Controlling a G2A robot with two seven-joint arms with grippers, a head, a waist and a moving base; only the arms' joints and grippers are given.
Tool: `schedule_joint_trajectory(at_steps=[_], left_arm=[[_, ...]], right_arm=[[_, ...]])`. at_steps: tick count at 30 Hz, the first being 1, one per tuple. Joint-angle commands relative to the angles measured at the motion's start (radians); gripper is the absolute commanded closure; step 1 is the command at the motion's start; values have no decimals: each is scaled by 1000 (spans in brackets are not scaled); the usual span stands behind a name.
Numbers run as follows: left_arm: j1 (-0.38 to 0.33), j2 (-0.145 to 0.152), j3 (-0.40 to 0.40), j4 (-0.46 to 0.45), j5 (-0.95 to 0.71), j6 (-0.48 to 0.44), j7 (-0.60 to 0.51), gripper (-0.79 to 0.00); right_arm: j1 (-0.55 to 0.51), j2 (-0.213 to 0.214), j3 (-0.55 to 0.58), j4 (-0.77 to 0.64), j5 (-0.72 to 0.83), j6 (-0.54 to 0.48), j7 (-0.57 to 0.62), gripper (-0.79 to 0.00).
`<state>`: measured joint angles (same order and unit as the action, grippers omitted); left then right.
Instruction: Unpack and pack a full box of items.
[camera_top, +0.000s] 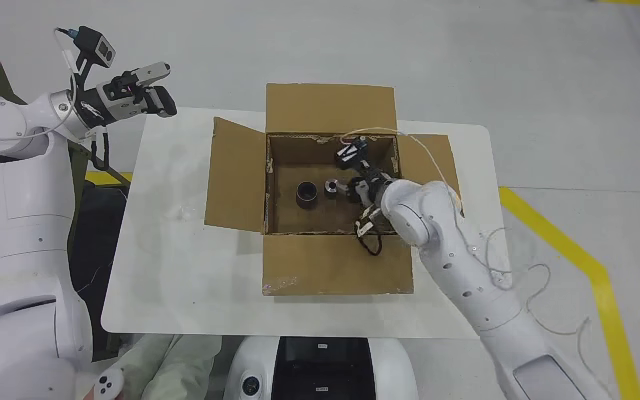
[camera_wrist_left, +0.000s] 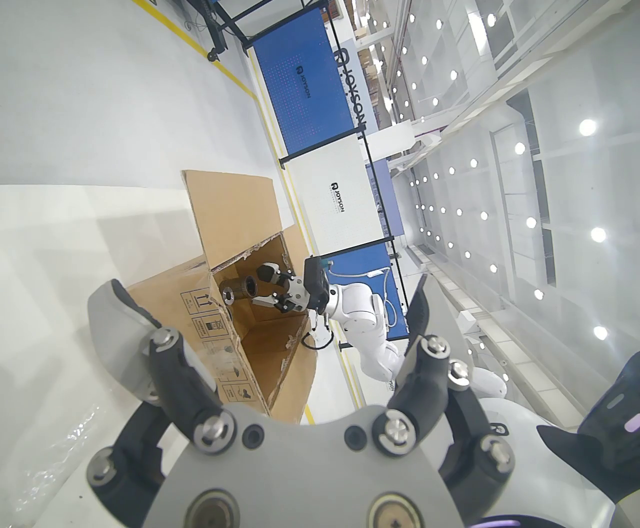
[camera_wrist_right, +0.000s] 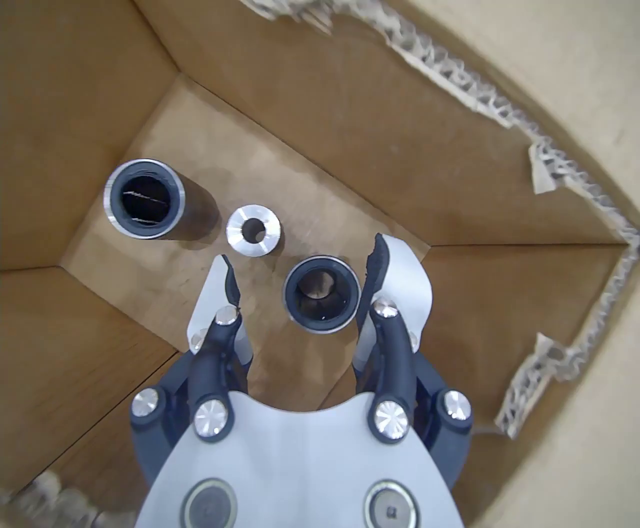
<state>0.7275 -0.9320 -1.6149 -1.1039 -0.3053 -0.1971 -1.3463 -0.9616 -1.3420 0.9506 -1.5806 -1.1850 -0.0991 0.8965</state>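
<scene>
An open cardboard box (camera_top: 338, 258) stands in the middle of the white table (camera_top: 160, 250). On its floor stand a tall dark tube (camera_wrist_right: 145, 197) (camera_top: 307, 192), a small silver bushing (camera_wrist_right: 252, 230) and a second tall dark tube (camera_wrist_right: 320, 295). My right gripper (camera_wrist_right: 302, 260) (camera_top: 352, 185) is down inside the box, open, with one finger on each side of the second dark tube; the left finger stands clear of it. My left gripper (camera_wrist_left: 270, 320) (camera_top: 160, 85) is held in the air off the table's far left corner, open and empty, facing the box (camera_wrist_left: 225, 300).
The box flaps (camera_top: 235, 175) are folded outward on all sides, with torn edges (camera_wrist_right: 550, 165) close to my right wrist. White cables (camera_top: 425, 150) loop over the right side of the box. Bare table lies left of the box.
</scene>
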Motion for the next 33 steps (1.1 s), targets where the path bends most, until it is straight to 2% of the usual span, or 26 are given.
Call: schedule_joint_trajectory(at_steps=[1,8,13,20,26,28,30,33], left_arm=[[0,0,0,0,0,0,0,-785],[0,0,0,0,0,0,0,-785],[0,0,0,0,0,0,0,-785],[0,0,0,0,0,0,0,-785],[0,0,0,0,0,0,0,-785],[0,0,0,0,0,0,0,-785],[0,0,0,0,0,0,0,-785],[0,0,0,0,0,0,0,-785]], right_arm=[[-34,7,12,-68,-16,-15,3,-526],[-130,27,67,-208,4,-104,-26,-536],[-174,38,112,-247,55,-164,-52,-526],[-218,51,170,-282,132,-228,-94,-566],[-250,62,215,-309,191,-267,-117,-646],[-260,65,229,-317,210,-278,-124,-696],[-268,68,243,-322,229,-286,-131,-785],[-280,72,260,-327,255,-286,-144,-785]])
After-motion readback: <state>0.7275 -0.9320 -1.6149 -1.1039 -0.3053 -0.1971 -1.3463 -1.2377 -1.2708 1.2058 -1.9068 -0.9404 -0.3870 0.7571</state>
